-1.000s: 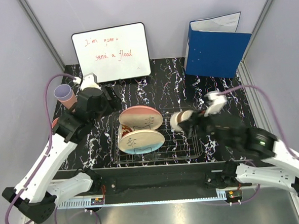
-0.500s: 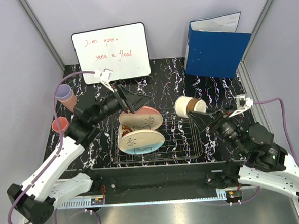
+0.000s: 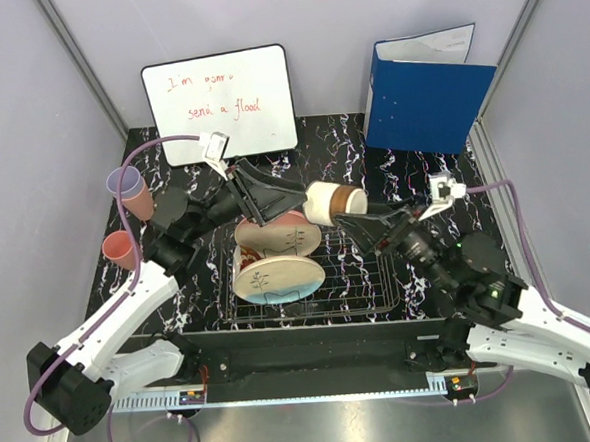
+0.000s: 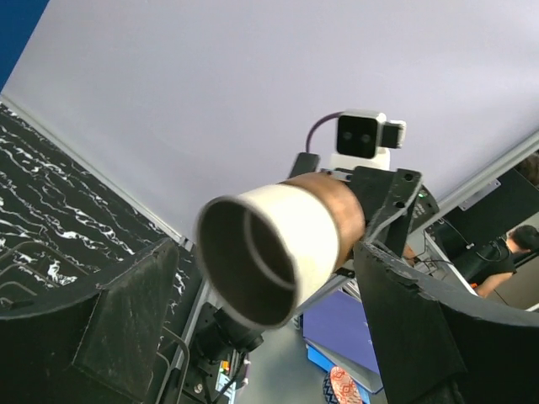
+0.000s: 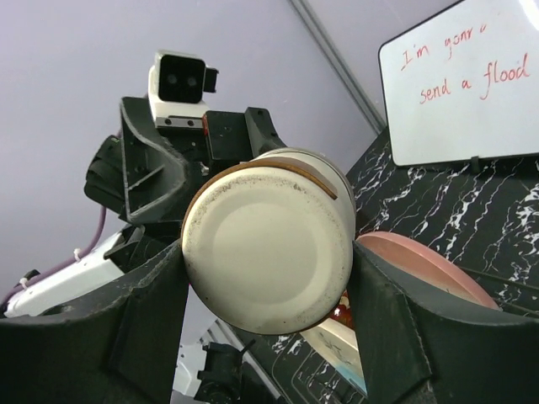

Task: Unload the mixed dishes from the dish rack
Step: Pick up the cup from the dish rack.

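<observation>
Apparent handover: right claw (image 3: pixel 363 215) grips the cream-and-brown bowl (image 3: pixel 332 201) by its base; wide-open left claw (image 3: pixel 292 199) should close squarely about the rim before the right releases.

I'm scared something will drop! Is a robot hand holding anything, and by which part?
Yes. The right gripper holds the small cream-and-brown bowl in mid-air, by its sides near the base. The left gripper is open around its mouth end.
</observation>
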### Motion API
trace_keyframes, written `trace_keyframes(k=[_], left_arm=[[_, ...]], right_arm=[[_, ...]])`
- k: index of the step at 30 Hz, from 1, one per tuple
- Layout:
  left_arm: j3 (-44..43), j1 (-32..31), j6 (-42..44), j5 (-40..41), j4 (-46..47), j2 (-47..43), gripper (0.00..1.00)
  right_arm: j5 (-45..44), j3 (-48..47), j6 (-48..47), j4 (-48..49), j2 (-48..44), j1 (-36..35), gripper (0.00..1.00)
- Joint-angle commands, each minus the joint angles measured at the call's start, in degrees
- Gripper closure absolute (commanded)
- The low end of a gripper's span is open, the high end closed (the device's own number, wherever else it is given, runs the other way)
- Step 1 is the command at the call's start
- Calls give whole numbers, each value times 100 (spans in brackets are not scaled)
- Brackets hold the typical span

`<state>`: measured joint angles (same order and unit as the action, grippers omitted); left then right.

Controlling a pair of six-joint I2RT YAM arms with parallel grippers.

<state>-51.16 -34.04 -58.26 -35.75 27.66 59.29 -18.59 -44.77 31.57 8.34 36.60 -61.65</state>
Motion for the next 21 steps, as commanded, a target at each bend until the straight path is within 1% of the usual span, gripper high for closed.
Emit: trace_keyframes(k=[1,4,5,9,10,13,14,17,18,19,20,21], left_arm=[[71,-32,-124,-248,609,-180,11],[53,-32,-124,-310,592,-225,11],[44,-32,-124,-336,583,-225,11],[36,-32,-133,-468,635,-189,14],[62,-32,-142,-494,644,-181,15],[88,-32,-203,-574,732,-146,23],[97,-32,-229,-600,749,-137,28],[159,-32,-230,-600,794,-172,59],[159,-32,-195,-591,724,-198,79],[141,-32,-134,-548,610,-268,89],[106,-32,41,-495,444,-303,99],[36,-32,138,-382,111,-347,100]], right_arm=[[792,-172,331,843,400,493,100],[1539,-119,797,1186,655,1004,100],[1664,-111,885,1283,769,1223,100],[1841,-163,982,1539,1059,1348,100],[2050,-163,991,1661,1112,1348,100],[2306,-233,1079,1837,1358,1436,100],[2351,-251,1114,1890,1489,1454,100],[2430,-242,1193,1952,1596,1498,100],[2430,-234,1193,1952,1605,1498,100],[2430,-234,1176,1874,1605,1506,100],[2422,-260,1106,1812,1596,1515,97],[2404,-277,1062,1725,1579,1515,85]])
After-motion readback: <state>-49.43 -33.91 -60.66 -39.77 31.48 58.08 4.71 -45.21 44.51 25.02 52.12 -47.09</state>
